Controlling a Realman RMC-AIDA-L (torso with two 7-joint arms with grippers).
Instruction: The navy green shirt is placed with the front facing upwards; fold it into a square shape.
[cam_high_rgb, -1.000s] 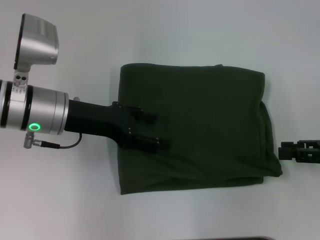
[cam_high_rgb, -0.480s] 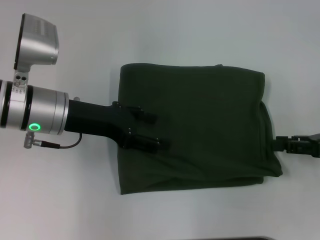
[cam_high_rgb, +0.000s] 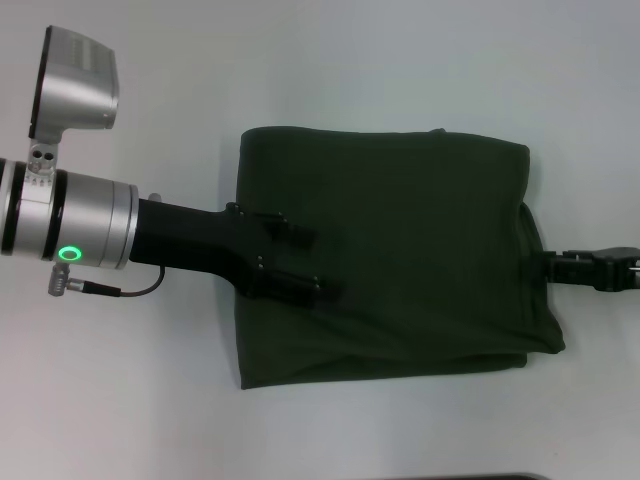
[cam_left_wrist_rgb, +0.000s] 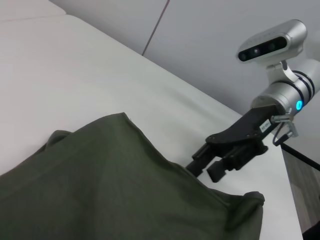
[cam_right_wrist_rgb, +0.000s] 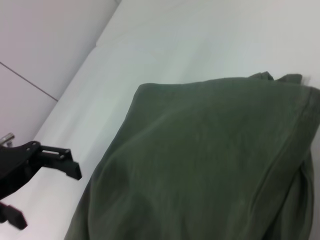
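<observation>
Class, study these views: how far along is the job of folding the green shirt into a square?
Mostly done: the navy green shirt lies as a roughly square bundle, plain side up. In hand: the left tool hovers above its left part while the right tool meets its right edge. Left: neatening the loose right edge.

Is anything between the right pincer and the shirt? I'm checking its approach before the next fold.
Nothing visible is. The right pincer is already at the right edge of the folded shirt, on the bare white table. The left pincer hovers above the shirt's left part.
</observation>
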